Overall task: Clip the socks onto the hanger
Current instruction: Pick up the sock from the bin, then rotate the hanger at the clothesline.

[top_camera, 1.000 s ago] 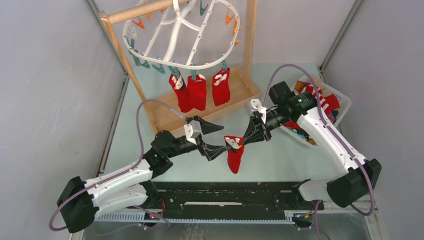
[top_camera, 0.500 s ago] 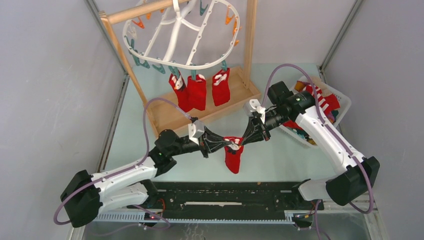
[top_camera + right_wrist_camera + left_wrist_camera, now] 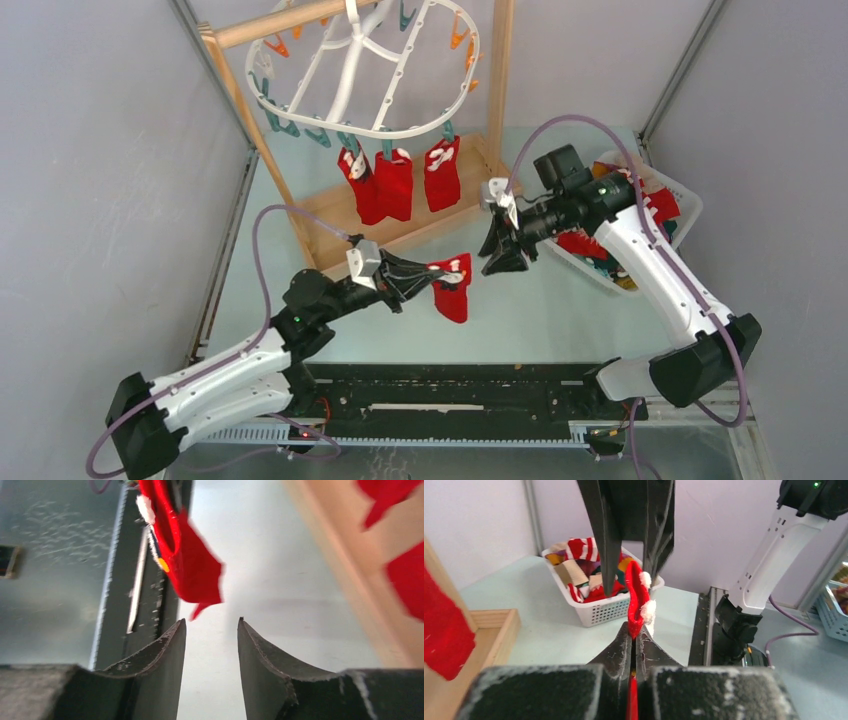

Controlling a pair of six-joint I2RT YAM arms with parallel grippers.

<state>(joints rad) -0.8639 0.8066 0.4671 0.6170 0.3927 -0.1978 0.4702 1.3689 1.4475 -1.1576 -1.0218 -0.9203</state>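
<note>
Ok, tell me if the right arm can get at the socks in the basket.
Probably yes: the right gripper is open and empty, and the basket sits uncovered right beside that arm.

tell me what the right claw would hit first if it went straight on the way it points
Probably the red sock held in the left claw, hanging just ahead of the right claw, a bit off-centre. Depth is unclear; it might miss and reach the table.
</note>
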